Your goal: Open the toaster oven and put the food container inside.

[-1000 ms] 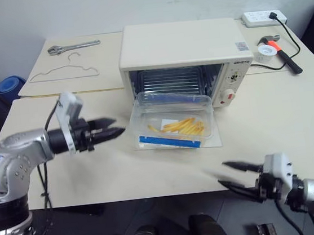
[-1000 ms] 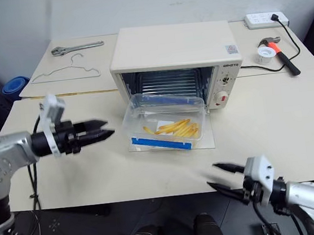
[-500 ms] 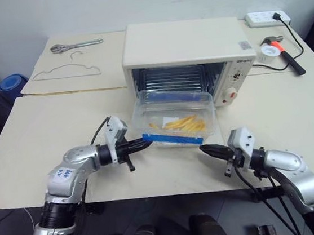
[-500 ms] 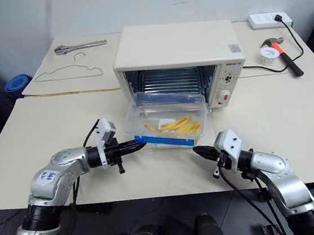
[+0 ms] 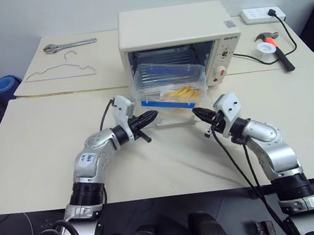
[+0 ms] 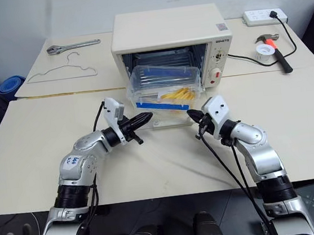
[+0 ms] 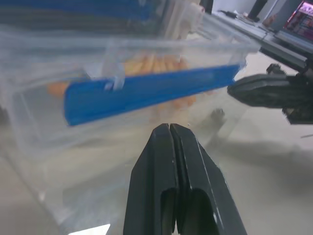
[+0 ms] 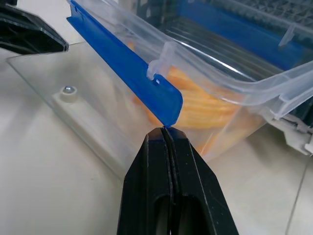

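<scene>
The cream-white toaster oven [image 5: 175,27] stands open, its glass door [image 5: 163,121] lying flat on the table. The clear food container [image 5: 170,82], with a blue clip [image 7: 146,88] and yellow sticks inside, rests on the door with its far end in the oven mouth. My left gripper [image 5: 152,116] is shut and empty, its tip just before the container's near left corner. My right gripper [image 5: 196,113] is also shut and empty, at the near right corner. In the right wrist view its tip [image 8: 164,131] sits right under the end of the blue clip [image 8: 127,68].
On the back table lie a wrench [image 5: 72,45] and a wire hanger [image 5: 64,71] at the left. At the right are a power strip [image 5: 260,15], a hammer [image 5: 279,55] and a tape roll [image 5: 264,51]. A black cable [image 5: 252,55] runs to the oven.
Both grippers have gone from open to shut and swung in from the table's near edge to the container's front corners. The camera has shifted too.
</scene>
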`<state>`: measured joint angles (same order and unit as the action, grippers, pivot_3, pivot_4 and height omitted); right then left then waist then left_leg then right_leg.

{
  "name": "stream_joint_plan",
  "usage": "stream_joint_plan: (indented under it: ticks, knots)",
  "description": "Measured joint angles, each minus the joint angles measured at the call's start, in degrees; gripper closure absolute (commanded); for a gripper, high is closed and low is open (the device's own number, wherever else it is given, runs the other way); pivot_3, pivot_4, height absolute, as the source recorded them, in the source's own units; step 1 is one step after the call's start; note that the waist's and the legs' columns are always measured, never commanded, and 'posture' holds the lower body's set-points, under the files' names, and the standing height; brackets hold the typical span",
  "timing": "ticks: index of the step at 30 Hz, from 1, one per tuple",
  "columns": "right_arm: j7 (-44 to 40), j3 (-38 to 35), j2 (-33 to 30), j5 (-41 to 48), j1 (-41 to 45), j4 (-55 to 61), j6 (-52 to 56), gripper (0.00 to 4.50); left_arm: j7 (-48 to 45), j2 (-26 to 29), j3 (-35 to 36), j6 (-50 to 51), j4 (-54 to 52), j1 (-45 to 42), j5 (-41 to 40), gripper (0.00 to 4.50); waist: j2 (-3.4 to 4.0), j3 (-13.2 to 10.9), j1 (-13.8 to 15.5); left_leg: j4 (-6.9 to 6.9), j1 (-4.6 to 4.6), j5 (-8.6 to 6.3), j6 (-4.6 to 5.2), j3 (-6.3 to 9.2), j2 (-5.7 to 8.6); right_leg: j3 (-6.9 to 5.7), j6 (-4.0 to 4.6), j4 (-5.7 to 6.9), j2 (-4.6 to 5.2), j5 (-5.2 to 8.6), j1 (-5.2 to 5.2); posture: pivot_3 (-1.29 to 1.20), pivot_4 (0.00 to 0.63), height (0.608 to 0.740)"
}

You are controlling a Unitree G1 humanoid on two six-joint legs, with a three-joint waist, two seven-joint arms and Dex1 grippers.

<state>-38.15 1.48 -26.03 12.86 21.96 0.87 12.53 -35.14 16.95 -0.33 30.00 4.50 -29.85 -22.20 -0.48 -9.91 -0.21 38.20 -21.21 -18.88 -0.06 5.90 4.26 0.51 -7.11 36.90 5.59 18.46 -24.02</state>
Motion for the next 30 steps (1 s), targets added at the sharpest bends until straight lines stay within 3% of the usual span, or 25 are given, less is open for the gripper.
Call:
stream_joint_plan:
  ticks: [7,12,20,30]
  knots:
    - [-1.04,-0.06,-0.12,2.48,0.66,2.19,4.30,4.50,0.02,0.08,0.95,-0.16,0.00,0.40,-0.01,4.47,0.00,0.00,0.16,0.08,0.03,0.08,-0.06,0.01,0.00,0.01,0.00,0.13,-0.01,0.00,0.04,0.00,0.150,0.740]
    - [0.70,-0.31,0.67,2.28,5.69,0.32,4.45,4.50,0.92,-2.27,0.95,-1.78,1.58,-3.00,0.18,4.47,0.00,0.00,0.14,0.04,0.01,0.08,-0.06,0.01,0.00,-0.01,0.00,0.10,-0.01,0.00,0.00,0.00,0.150,0.740]
    - [4.97,-0.71,2.48,-3.11,15.03,-18.32,-6.27,4.50,5.08,-7.41,2.70,-8.97,15.32,-11.07,2.18,4.47,0.00,0.00,-0.13,0.00,-0.01,0.08,-0.06,-0.04,0.03,-0.01,0.00,0.12,-0.05,0.00,-0.08,0.00,0.150,0.740]
    - [8.29,-1.09,7.60,-6.29,31.47,-46.75,-20.20,4.50,11.58,-11.04,7.76,-24.68,40.70,-26.05,5.00,4.47,-0.01,0.00,-1.57,-0.03,-0.16,0.10,-0.08,-0.18,0.06,-0.17,0.00,0.61,0.00,0.00,-0.44,0.00,0.150,0.740]
